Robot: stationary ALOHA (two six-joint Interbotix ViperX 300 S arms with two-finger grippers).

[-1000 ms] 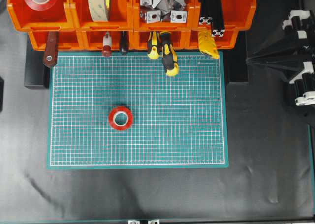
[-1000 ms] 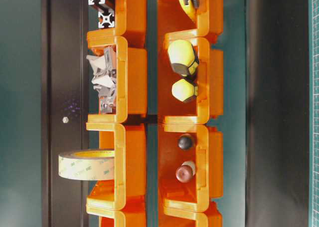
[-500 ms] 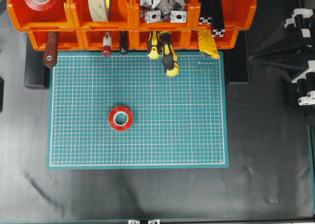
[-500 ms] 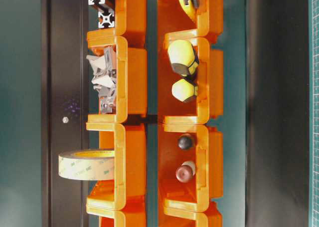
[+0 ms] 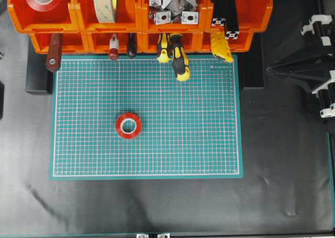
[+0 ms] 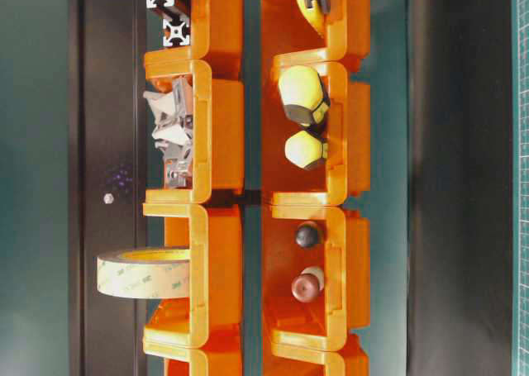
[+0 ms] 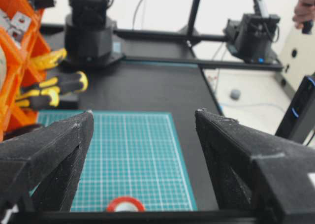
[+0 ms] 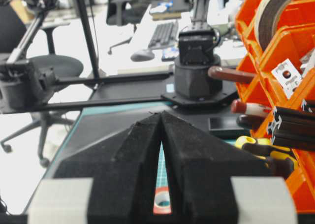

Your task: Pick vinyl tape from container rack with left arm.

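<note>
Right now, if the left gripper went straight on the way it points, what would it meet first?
Probably nothing soon: the left gripper points out over the mat, and the way ahead looks free. The red tape lies low between its fingers, likely under that line; depth is unclear.

Two black foam-faced fingers [image 7: 47, 155] of the left gripper [image 7: 142, 123] fill the lower corners, standing wide apart with nothing between them. Through the gap lies the green gridded mat [image 7: 130, 150] on the black tabletop, and the red vinyl tape [image 7: 125, 205] rests flat on the mat at the bottom edge, only partly visible. At the left edge stands the orange container rack [image 7: 15, 61] with yellow-and-black tool handles [image 7: 47, 88] sticking out, and the black base of the other arm [image 7: 91, 29] stands behind it.
</note>
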